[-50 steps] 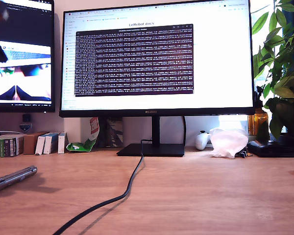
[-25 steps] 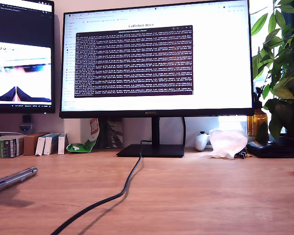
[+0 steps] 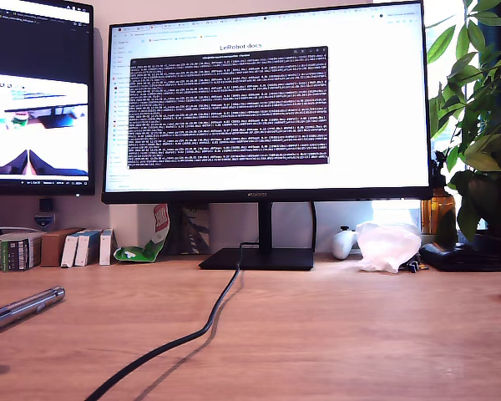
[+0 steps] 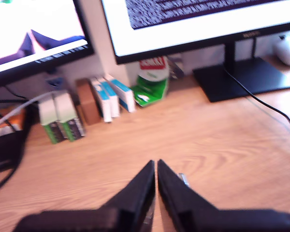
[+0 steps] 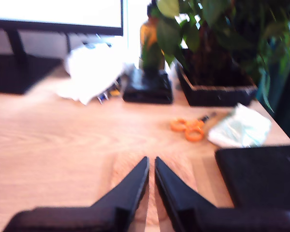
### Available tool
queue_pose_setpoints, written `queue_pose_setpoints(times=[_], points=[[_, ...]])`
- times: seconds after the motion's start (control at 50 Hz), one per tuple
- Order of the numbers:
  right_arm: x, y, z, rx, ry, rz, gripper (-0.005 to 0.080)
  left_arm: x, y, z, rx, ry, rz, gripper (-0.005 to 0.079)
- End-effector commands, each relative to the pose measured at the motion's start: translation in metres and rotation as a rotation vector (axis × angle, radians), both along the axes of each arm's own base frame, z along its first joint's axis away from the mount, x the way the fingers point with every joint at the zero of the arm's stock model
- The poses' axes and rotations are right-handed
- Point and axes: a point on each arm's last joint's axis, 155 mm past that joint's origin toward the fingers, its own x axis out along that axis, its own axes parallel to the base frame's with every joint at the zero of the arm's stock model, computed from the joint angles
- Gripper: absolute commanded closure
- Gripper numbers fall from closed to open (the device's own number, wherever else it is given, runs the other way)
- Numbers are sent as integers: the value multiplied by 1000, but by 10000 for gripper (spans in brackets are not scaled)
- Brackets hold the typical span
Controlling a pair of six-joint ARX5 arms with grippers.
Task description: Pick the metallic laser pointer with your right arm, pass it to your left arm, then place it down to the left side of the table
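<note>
The pointer [image 3: 23,307] lies flat on the tabletop [image 3: 334,326] at the exterior view's left edge, its silver barrel angled slightly up toward that view's right, nothing touching it. In the first wrist view my first claw [image 4: 156,165] hangs above the wood with its two black fingers [image 4: 140,188] drawn together, only a thin slit between the tips, and nothing held; a small silvery bit [image 4: 183,180] peeks out just beside one finger, probably the pointer's end, though it is too blurred to be sure. Ahead of that claw are a row of small boxes [image 4: 82,108] and a green packet [image 4: 150,89] against the wall, under two monitors. My second claw [image 5: 151,162] is likewise closed to a narrow gap and empty, hovering over bare wood; beyond it I see orange scissors [image 5: 188,129], a crumpled clear bag [image 5: 239,126], a black pad [image 5: 261,176] and a planter [image 5: 217,92]. Neither arm shows in the exterior view. There a black cable [image 3: 192,334] snakes from the big monitor's stand [image 3: 259,257] toward the near edge, well apart from the pointer, and a white plastic wad [image 3: 388,242] sits near the plant [image 3: 480,125] at that view's right.
</note>
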Motion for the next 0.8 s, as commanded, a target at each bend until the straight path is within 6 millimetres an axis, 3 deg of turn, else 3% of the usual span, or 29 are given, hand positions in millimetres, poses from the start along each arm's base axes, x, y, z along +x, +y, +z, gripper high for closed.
queue_pose_setpoints(times=[0.0, 0.24, 0.44, 0.78], points=[[1, 1, 4, 3, -14, 7, 735, -1, 9, -16, 3, 13, 35, 763], [0, 10, 1, 13, -5, 52, 735, -3, 28, -32, -52, 37, 111, 763], [-1, 11, -6, 22, 25, 56, 735, -7, 28, -56, -76, 88, 114, 763], [-4, 9, -15, 100, 62, 30, 735, -10, 29, -65, -118, 128, 129, 763]])
